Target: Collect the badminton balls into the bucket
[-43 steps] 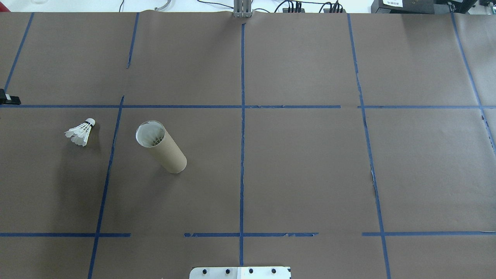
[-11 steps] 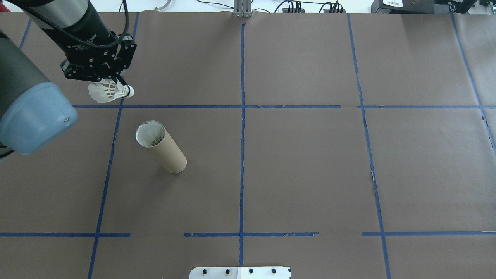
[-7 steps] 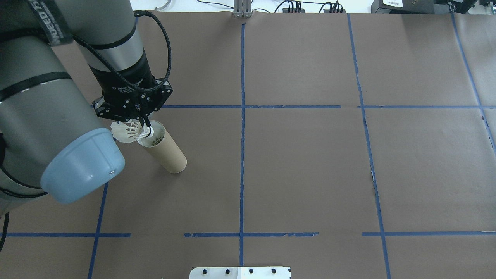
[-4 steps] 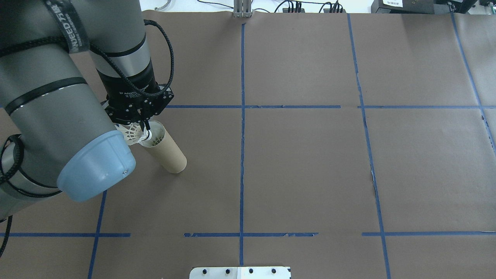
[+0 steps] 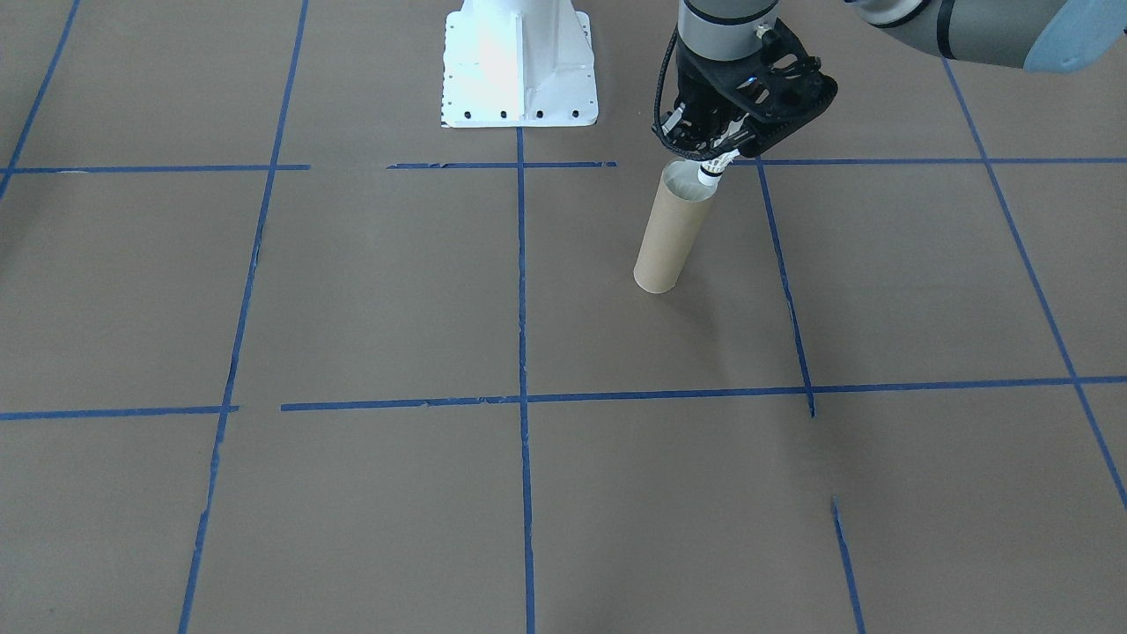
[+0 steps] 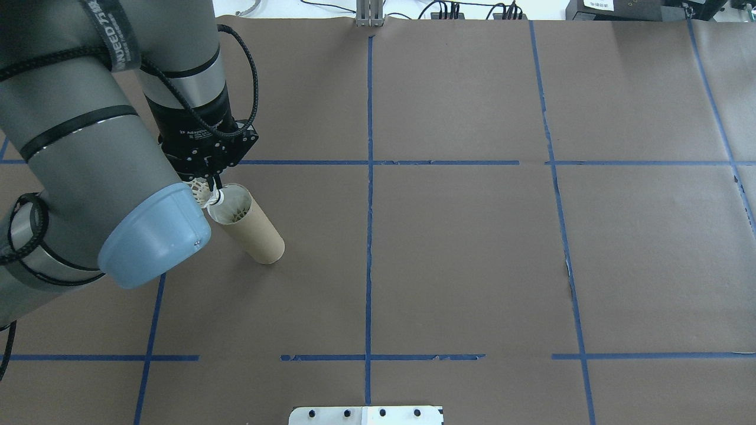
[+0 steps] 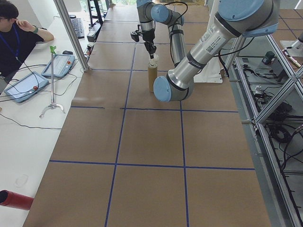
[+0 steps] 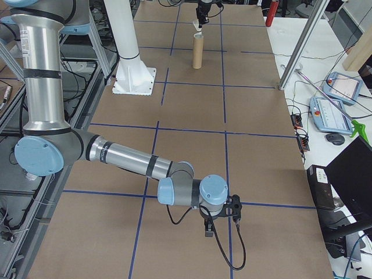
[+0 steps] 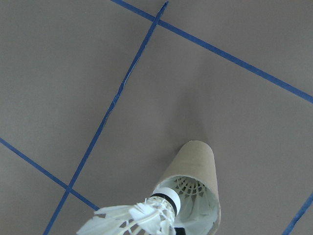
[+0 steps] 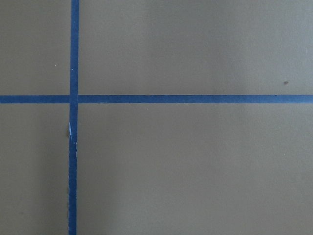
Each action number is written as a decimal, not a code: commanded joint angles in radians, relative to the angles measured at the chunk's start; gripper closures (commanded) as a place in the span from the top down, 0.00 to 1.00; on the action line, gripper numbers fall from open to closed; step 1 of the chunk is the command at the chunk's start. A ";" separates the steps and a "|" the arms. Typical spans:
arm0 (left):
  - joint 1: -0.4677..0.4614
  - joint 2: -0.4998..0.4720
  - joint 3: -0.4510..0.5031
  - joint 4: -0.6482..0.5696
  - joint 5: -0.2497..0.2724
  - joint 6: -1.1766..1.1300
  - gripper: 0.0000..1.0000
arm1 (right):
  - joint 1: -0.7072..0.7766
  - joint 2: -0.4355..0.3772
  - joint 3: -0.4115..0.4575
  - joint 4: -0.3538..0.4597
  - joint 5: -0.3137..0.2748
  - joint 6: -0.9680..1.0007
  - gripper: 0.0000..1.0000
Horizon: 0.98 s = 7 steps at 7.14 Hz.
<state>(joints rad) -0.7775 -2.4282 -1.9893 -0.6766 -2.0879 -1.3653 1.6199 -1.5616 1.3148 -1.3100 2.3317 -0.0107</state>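
Right gripper [image 8: 221, 216] sits low over bare brown paper at the near end of the table, far from the action; only the side view shows it, so can't tell if its fingers are spread or pressed together. Further up, the tube [image 6: 247, 223] stands upright on the table [image 6: 472, 248], other shuttlecocks visible inside it. Left gripper [image 6: 214, 188] is pinched on the shuttlecock [image 9: 146, 214], cork tip pointing into the tube's mouth at its rim, feathers outside.

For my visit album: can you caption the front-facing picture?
Left gripper holds a white feather shuttlecock tip-down at the mouth of a tall tan cardboard tube.
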 commanded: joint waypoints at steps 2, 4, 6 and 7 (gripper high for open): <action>0.003 -0.008 0.007 -0.008 -0.001 0.000 0.00 | 0.000 0.000 0.001 0.000 0.000 0.000 1.00; 0.007 -0.005 0.007 -0.027 -0.001 0.002 0.99 | 0.000 0.000 0.001 0.000 0.000 0.000 1.00; 0.006 0.000 0.004 -0.046 -0.001 0.002 1.00 | 0.000 0.000 0.001 0.000 0.000 0.000 1.00; 0.004 0.004 0.003 -0.064 -0.001 0.030 1.00 | 0.000 0.000 0.000 0.000 0.000 0.000 1.00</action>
<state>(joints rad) -0.7716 -2.4286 -1.9844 -0.7214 -2.0893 -1.3566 1.6199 -1.5616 1.3155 -1.3100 2.3317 -0.0107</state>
